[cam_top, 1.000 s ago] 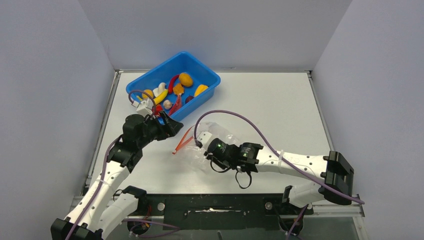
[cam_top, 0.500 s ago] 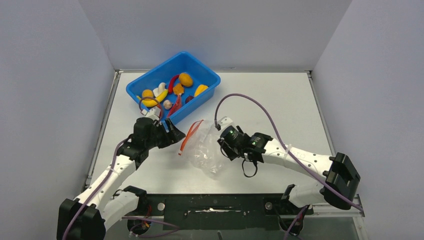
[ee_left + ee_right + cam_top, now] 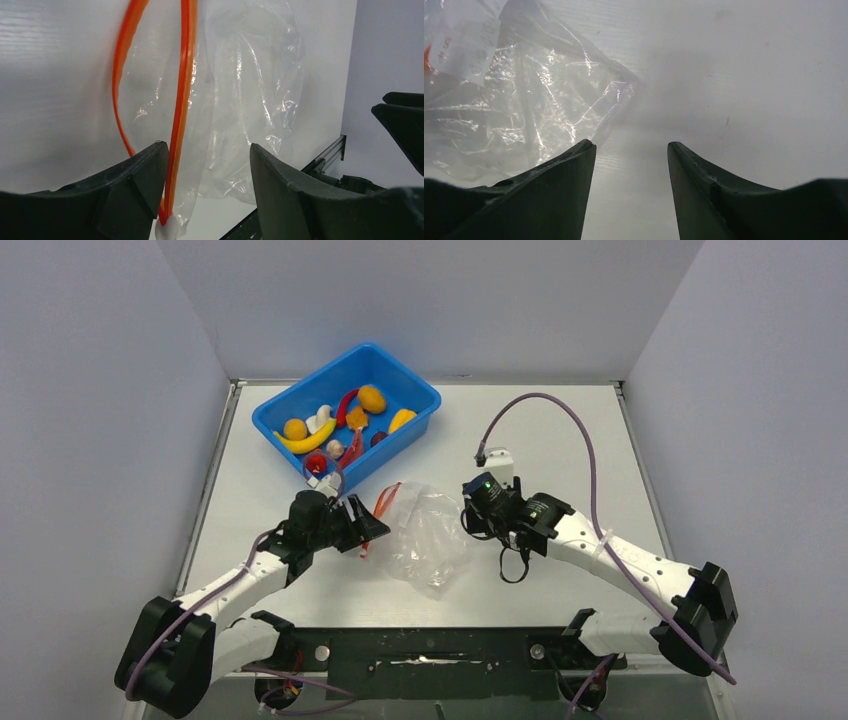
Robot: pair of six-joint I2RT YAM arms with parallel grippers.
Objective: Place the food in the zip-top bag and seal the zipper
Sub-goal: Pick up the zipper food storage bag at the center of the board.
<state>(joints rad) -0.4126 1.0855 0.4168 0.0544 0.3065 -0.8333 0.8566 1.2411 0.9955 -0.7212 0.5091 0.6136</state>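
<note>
The clear zip-top bag (image 3: 425, 538) lies crumpled on the table between my two grippers, its mouth gaping. Its red-orange zipper (image 3: 383, 504) edges the left side. In the left wrist view the zipper (image 3: 181, 95) runs down between my open jaws, close to the left finger, with the bag (image 3: 250, 100) beyond. My left gripper (image 3: 368, 532) is open at the bag's left edge. My right gripper (image 3: 470, 522) is open and empty at the bag's right edge; the bag (image 3: 519, 95) lies to its left. The food (image 3: 340, 425) lies in the blue tub (image 3: 420, 390): banana, orange lumps, red chili, white garlic.
The blue tub stands at the back left of the white table (image 3: 560, 440). Grey walls close in the left, back and right. A black rail (image 3: 430, 650) runs along the near edge.
The right gripper has let go of the bag and drawn back to the right. The left gripper has moved down and right to the bag's zipper edge. The bag has settled in about the same spot.
</note>
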